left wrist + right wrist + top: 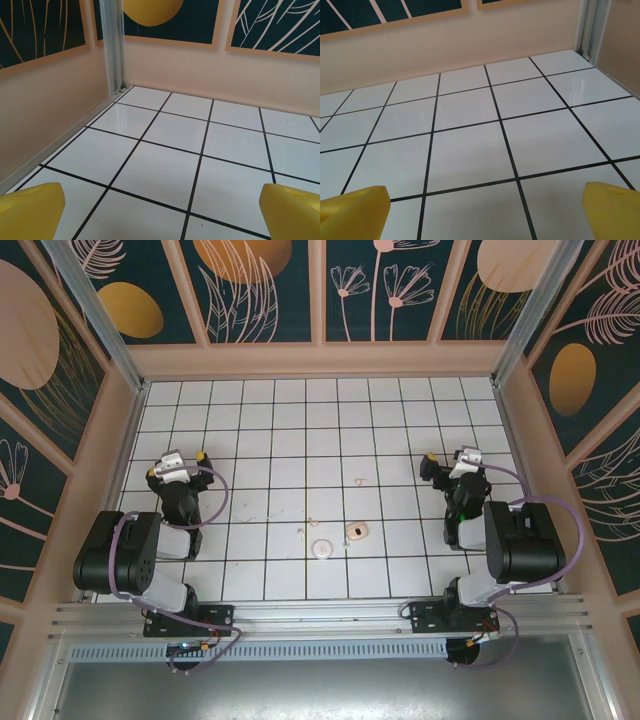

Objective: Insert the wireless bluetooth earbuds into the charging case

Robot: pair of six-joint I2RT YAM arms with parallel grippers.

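The charging case [357, 532], a small pale pink rounded square with a dark oval mark on top, lies shut on the tiled table near the front centre. Two tiny pale specks, the earbuds [300, 533] [311, 519], lie just left of it. My left gripper [183, 455] hovers at the left, well away from the case. It is open, and only bare tile shows between its yellow fingertips [30, 210]. My right gripper [450, 457] is off to the case's right and behind it, also open, with nothing between its yellow fingertips [612, 210].
A flat round pale disc [321, 549] lies in front of the case to its left. A small pale ring [361, 481] sits further back. Peach walls [135, 360] enclose the white grid table [300, 430]. A metal corner post [114, 45] stands ahead of the left gripper.
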